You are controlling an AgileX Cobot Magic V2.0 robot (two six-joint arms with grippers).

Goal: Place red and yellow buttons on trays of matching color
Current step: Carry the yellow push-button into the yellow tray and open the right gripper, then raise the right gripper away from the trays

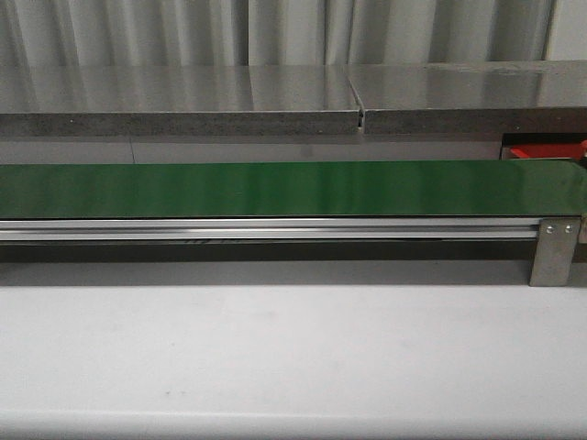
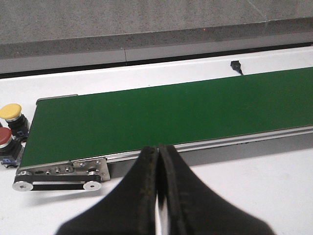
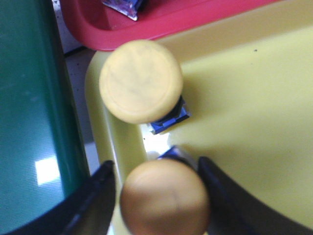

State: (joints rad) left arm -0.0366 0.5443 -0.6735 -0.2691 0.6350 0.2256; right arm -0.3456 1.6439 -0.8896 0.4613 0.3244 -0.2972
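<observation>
In the right wrist view a yellow button [image 3: 141,81] with a blue base lies in a corner of the yellow tray [image 3: 244,98]. A second yellow button [image 3: 165,198] sits between the fingers of my right gripper [image 3: 155,167], over the same tray. The gripper is open, with a gap showing at one finger. The red tray [image 3: 161,24] adjoins the yellow one and holds something with a blue base at the frame's edge. My left gripper [image 2: 159,149] is shut on nothing, above the white table near the belt. Neither gripper shows in the front view.
The green conveyor belt [image 1: 275,188] runs across the table and passes right beside the yellow tray. Next to the belt's end [image 2: 58,171] in the left wrist view stand a yellow-capped button [image 2: 11,111] and a red-capped button [image 2: 4,137] on black bodies. A red edge [image 1: 546,151] shows far right.
</observation>
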